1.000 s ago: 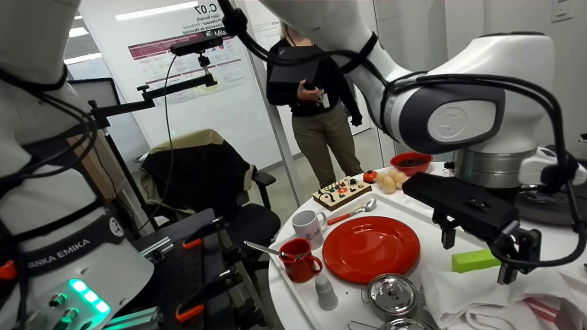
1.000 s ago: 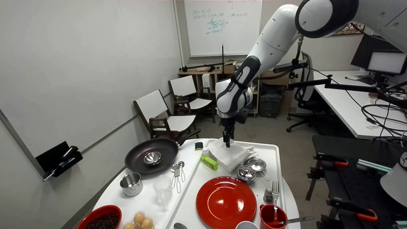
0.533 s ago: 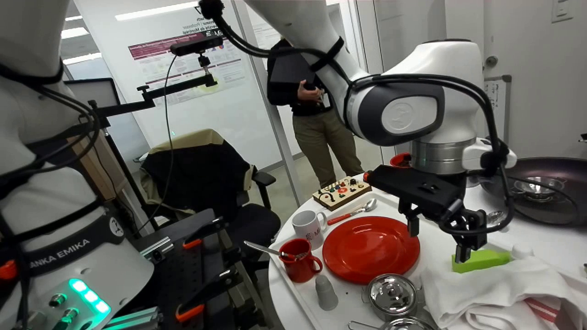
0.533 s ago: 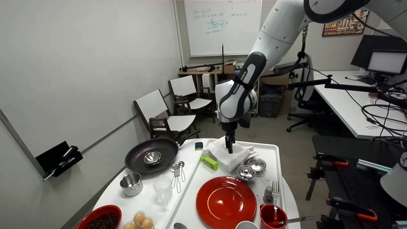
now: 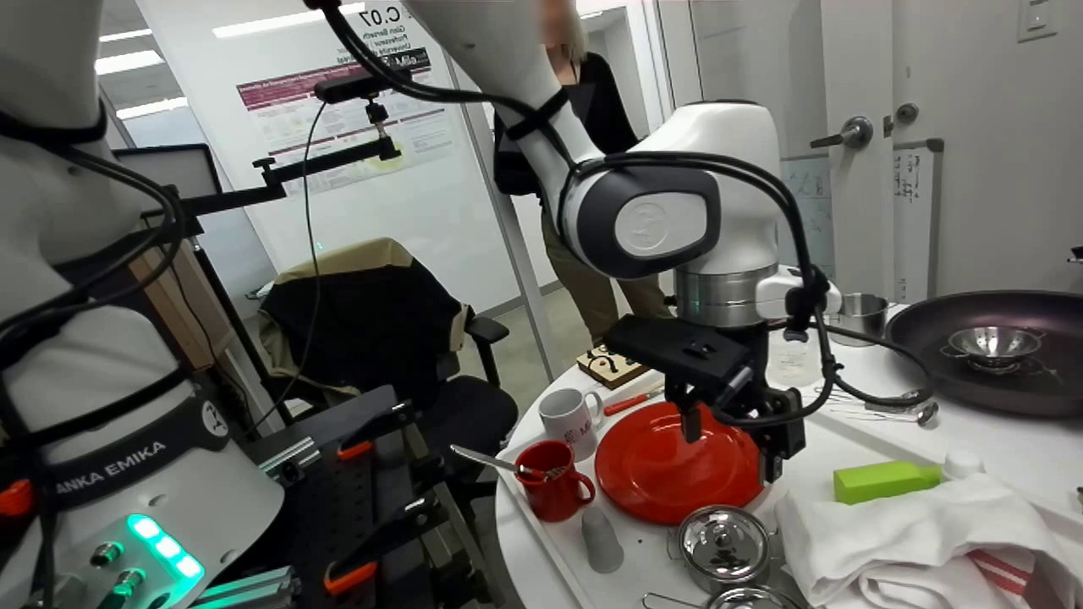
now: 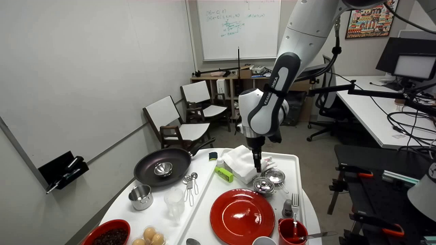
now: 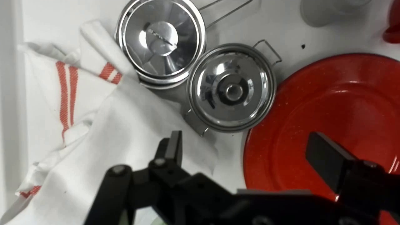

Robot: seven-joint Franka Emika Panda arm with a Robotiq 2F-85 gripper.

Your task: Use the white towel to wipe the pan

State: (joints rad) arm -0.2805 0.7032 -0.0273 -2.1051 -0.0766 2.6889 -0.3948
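Wrist view shows me the white towel (image 7: 125, 131) rumpled down the left of the frame, soft woven fabric in loose folds with pairs of red stripes (image 7: 63, 93) near its upper-left part, lying on a smooth white tray (image 7: 51, 17). My gripper (image 7: 250, 153) hangs along the bottom edge, its two blunt black fingers (image 7: 326, 159) spread wide, one over the towel in this view and one over the single glossy red plate (image 7: 290, 118) at right. Above centre I count two lidded steel pots (image 7: 232, 75), round and mirror-bright, just beside each other; one carries a long wire handle, the other two small wire loops, and their insides are hidden from me. Well apart from the towel, the pan (image 6: 148, 166) sits left of centre in an exterior view, wide, round and shallow, dark and smooth with one long handle, holding one small shiny steel colander (image 6: 163, 168). Nearer the bottom there, one unlidded steel pot (image 6: 142, 204) stands with straight polished walls, and at the bottom left a red bowl (image 6: 114, 223) holds small dark pieces (image 6: 110, 237). Three smooth tan eggs (image 6: 149, 233) show beside it, partly cut off by the frame. In both exterior views a red mug (image 5: 550, 499) holds one fork (image 6: 295, 201) and one knife (image 5: 482, 458), with one pale mug (image 5: 565, 423) near it. Lower right in an exterior view, a bright green block (image 5: 884, 482) lies just beside the towel.
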